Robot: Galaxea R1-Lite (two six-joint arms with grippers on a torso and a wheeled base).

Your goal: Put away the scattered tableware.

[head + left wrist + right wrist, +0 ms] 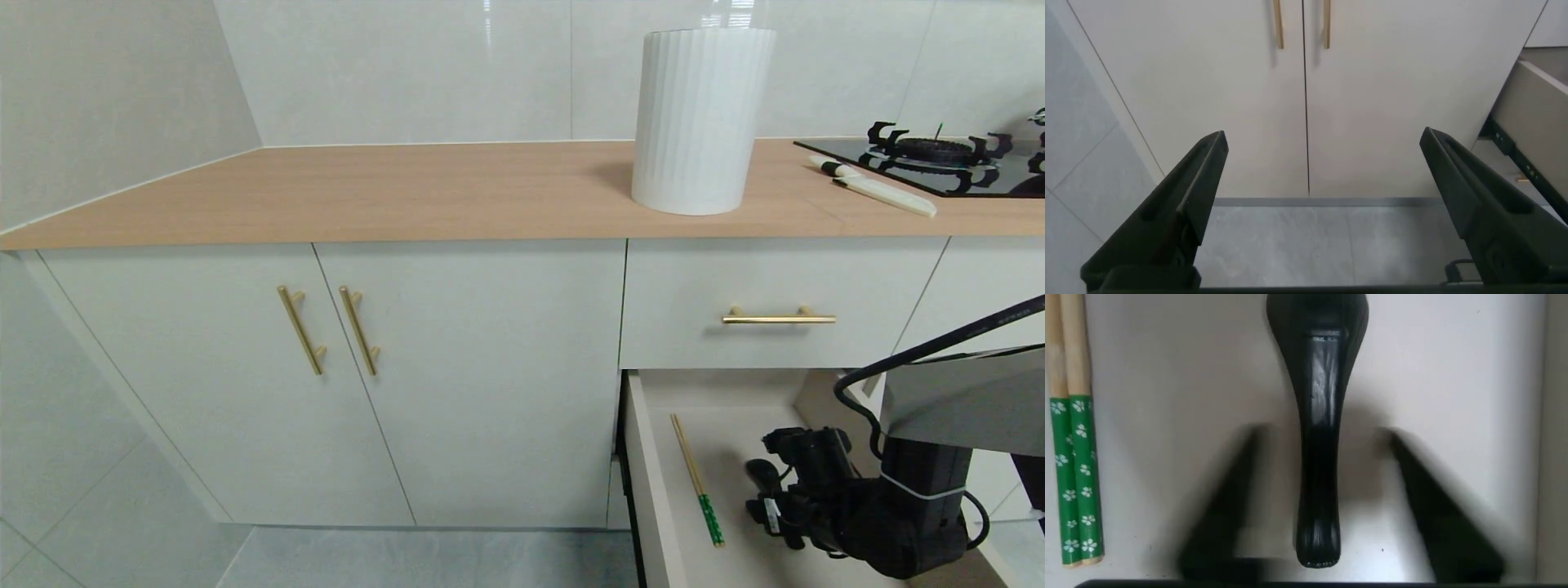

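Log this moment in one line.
right claw: open, astride black spoon in open drawer | chopsticks: alongside in drawer | left claw: open, facing cabinet doors

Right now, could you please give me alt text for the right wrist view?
A black spoon lies on the pale drawer floor between the fingers of the open right pincer, with green-ended chopsticks lying alongside.
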